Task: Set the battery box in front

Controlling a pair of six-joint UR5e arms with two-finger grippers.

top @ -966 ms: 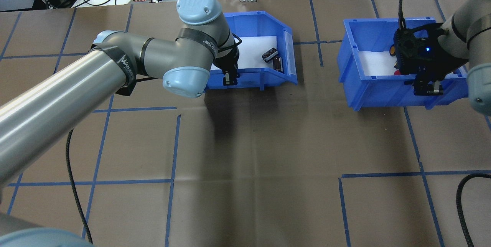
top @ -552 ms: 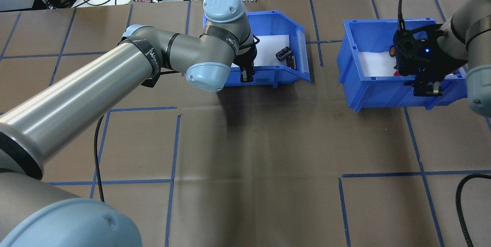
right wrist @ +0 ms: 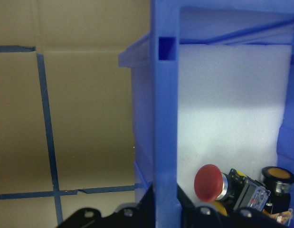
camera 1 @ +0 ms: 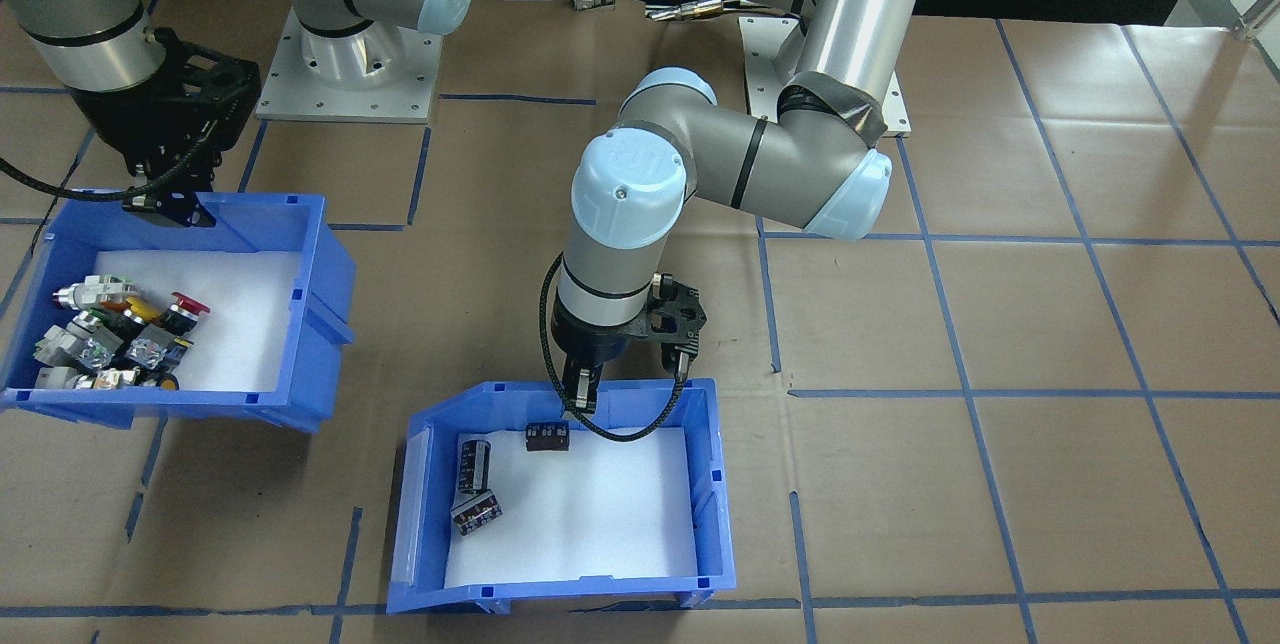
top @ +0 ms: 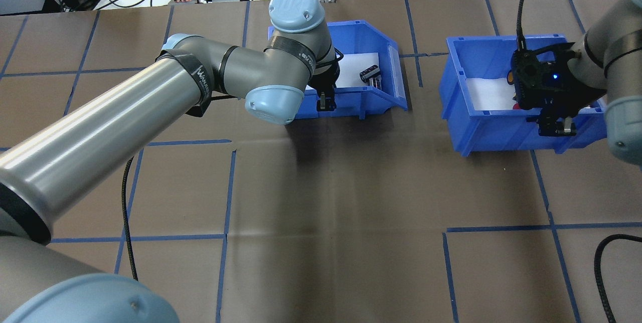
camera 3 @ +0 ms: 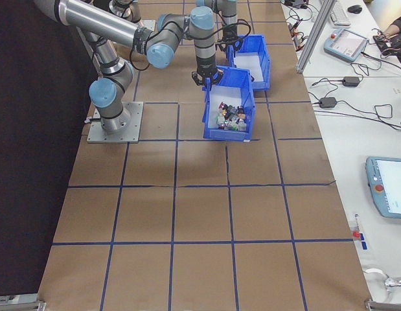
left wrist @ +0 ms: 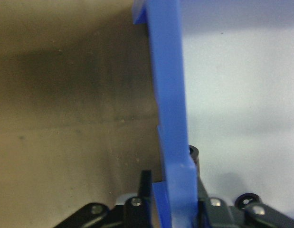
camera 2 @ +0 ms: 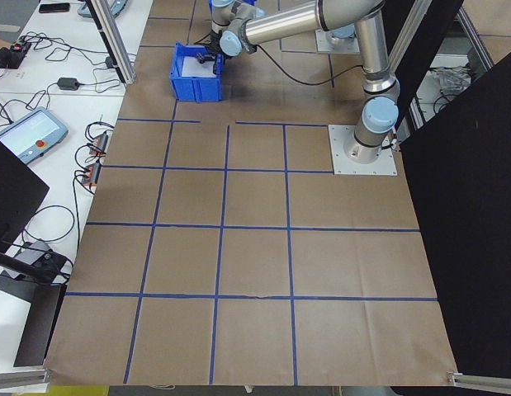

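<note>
Facing the robot, the front view shows the battery box [camera 1: 560, 494] at the bottom centre on the brown paper table [camera 1: 1000, 324], its sloped open end toward that view's left. Three dark batteries [camera 1: 474, 484] lie on its white liner [camera 1: 590, 514], toward the sloped end and the wall nearest the robot. The left gripper [camera 1: 580, 394] comes down onto that wall, one finger inside and one outside. The switch box [camera 1: 170, 314] sits well apart at the view's left, with coloured switches [camera 1: 110, 339] bunched at one end. The right gripper [camera 1: 170, 204] is at this box's wall nearest the robot.

Overhead, the battery box [top: 351, 67] lies near the table's far edge, left of centre, and the left gripper [top: 326, 102] straddles its near wall. The switch box [top: 501, 92] stands to the right, with a bare strip of table between the two. The right gripper [top: 554, 125] straddles its near wall.

From the left end, the battery box [camera 2: 193, 74] is small and far up the table with the left arm [camera 2: 280, 16] reaching to it; the jaws are too small to judge.

From the right end, the switch box [camera 3: 229, 113] is the nearer one, and the battery box [camera 3: 252, 61] lies just beyond it.

The left wrist camera shows the blue wall [left wrist: 173, 118] running up between the fingers [left wrist: 144, 183], which are closed tightly on it.

The right wrist camera shows the switch box wall [right wrist: 165, 118] clamped likewise between that gripper's fingers, a red mushroom button [right wrist: 208, 183] lying just inside.
</note>
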